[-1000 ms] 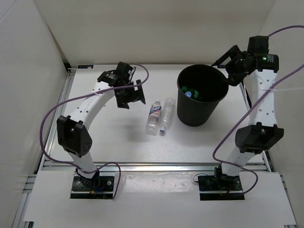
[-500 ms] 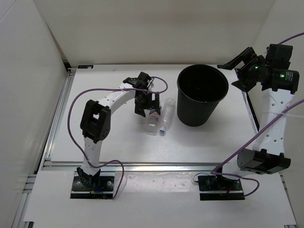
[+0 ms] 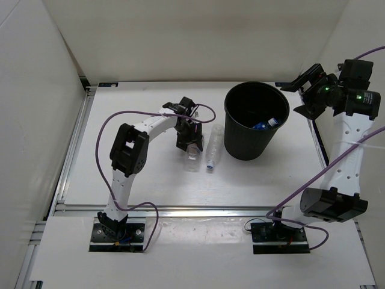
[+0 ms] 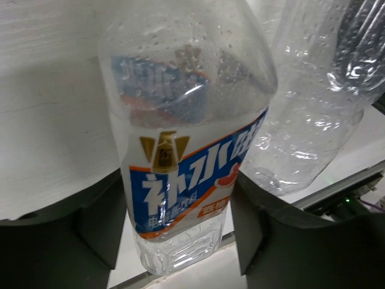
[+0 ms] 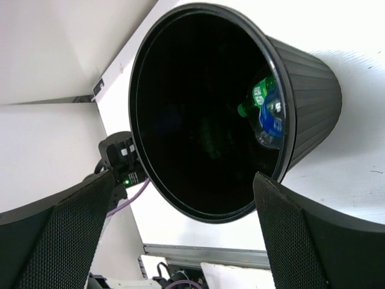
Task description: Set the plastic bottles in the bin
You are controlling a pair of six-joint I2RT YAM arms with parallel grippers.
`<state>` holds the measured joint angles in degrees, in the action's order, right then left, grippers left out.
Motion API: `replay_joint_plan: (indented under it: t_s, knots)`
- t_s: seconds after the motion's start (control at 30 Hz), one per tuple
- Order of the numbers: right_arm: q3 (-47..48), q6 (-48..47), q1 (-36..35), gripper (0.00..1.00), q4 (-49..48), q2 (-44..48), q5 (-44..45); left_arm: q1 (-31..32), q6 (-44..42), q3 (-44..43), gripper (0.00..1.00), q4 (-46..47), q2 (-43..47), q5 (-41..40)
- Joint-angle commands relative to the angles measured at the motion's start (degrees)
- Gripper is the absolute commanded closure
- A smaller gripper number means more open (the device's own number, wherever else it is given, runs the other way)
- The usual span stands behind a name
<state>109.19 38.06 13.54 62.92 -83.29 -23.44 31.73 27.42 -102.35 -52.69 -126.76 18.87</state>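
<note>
White table (image 3: 138, 174), blue-labelled bottle (image 4: 180, 156)

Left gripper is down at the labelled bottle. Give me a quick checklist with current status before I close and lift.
1. Labelled bottle between the left gripper fingers: ok, one finger shows on each side in the left wrist view.
2. Jaws open enough: ok, gaps show on both sides of the bottle.
3. Plain clear bottle out of the grasp: ok, it lies beside the labelled one, outside the fingers.
4. Bin upright with its mouth open: ok.
5. Room in the bin: ok, only a green bottle and a blue-labelled one lie inside.
6. Right gripper off the path: ok, it hangs open beside the bin's rim.
</note>
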Motion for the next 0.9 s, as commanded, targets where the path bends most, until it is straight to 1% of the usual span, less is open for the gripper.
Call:
replay_joint_plan:
  t_s: [0.0, 0.03, 0.1, 0.13, 0.17, 0.2, 0.23, 0.3, 0.33, 0.37, 0.4, 0.43, 0.47, 0.5, 0.53, 0.6, 0.67, 0.7, 0.77, 0.8, 0.83, 0.87]
  knots:
    - [-0.7, -1.6, 0.3, 0.00, -0.8, 2.3, -1.6, 0.4, -0.6, 0.1, 0.50, -1.4, 3.5, -7.2]
    - [-1.6, -1.6, 0.3, 0.00, -0.8, 2.3, -1.6, 0.4, 1.0, -0.6, 0.53, -3.2, 4.7, -8.1]
    - [-3.6, -0.8, 0.3, 0.00, -1.3, 3.0, -2.1, -1.1, 3.0, -3.0, 0.53, -5.2, 8.6, -10.1]
    - [-4.4, -0.3, 0.3, 0.00, -1.9, 3.0, -2.1, -1.1, 4.2, -4.3, 0.50, -6.3, 10.0, -11.1]
    - [-5.0, -0.3, 0.3, 0.00, -2.5, 3.6, -2.7, -1.7, 6.5, -6.3, 0.50, -9.4, 11.3, -12.1]
    - [-5.8, 0.4, 0.3, 0.00, -2.5, 4.1, -2.7, -2.6, 7.5, -8.6, 0.49, -10.8, 13.6, -12.9]
    - [-7.3, 1.0, 0.3, 0.00, -3.2, 4.1, -2.7, -3.2, 8.3, -13.6, 0.47, -12.0, 14.6, -12.9]
    - [-8.8, 1.0, 0.3, 0.00, -3.9, 5.3, -3.2, -5.0, 10.5, -18.7, 0.47, -13.7, 17.2, -13.0]
    - [-9.4, 1.5, 0.3, 0.00, -3.9, 5.3, -3.2, -5.5, 10.5, -22.2, 0.47, -12.5, 18.2, -11.9]
    - [-10.7, 1.5, 0.3, 0.00, -4.4, 6.5, -3.2, -6.1, 10.5, -22.9, 0.47, -10.1, 19.1, -9.0]
    - [-11.4, 1.5, 0.3, 0.00, -4.4, 6.6, -3.2, -6.8, 9.2, -22.9, 0.47, -5.6, 20.1, -3.5]
    - [-12.0, 1.5, 0.3, 0.00, -4.9, 7.3, -3.2, -6.8, 9.2, -22.9, 0.47, 4.1, 21.1, 5.4]
    - [-12.8, 1.5, 0.3, 0.00, -4.9, 8.0, -3.2, -6.8, 9.2, -25.5, 0.46, 6.7, 20.6, 7.3]
    - [-12.8, 1.5, 0.3, 0.00, -4.9, 8.1, -2.5, -5.1, 9.2, -29.7, 0.45, 7.9, 16.4, 9.7]
    - [-12.8, 1.5, 0.3, 0.00, -4.9, 8.6, -2.5, -4.6, 9.2, -39.6, 0.45, 7.9, 13.6, 11.0]
    - [-12.8, 1.5, 0.8, 0.00, -4.9, 9.2, -2.0, -4.0, 13.5, -45.2, 0.43, 10.2, 8.9, 14.3]
    - [-12.8, 1.0, 0.8, 0.00, -4.9, 9.7, -2.0, -2.2, 15.6, -44.6, 0.41, 14.5, 5.9, 17.0]
    - [-12.8, 0.3, 0.8, 0.00, -4.9, 9.7, -2.0, -1.4, 17.1, -44.1, 0.41, 20.3, 5.2, 17.8]
    - [-13.5, -0.4, 0.8, 0.00, -4.9, 10.4, -2.8, 0.8, 18.4, -47.5, 0.40, 23.1, 1.3, 17.8]
    - [-14.3, -0.4, 0.8, 0.00, -4.9, 11.0, -2.8, 0.8, 20.4, -47.5, 0.40, 25.2, 0.3, 17.8]
    - [-14.9, -0.4, 0.8, 0.00, -4.9, 11.7, -2.3, 2.1, 20.4, -47.5, 0.38, 25.3, -0.3, 17.8]
    - [-15.7, -0.4, 0.8, 0.00, -4.9, 11.7, -2.3, 2.6, 20.4, -45.4, 0.38, 25.3, -0.3, 17.8]
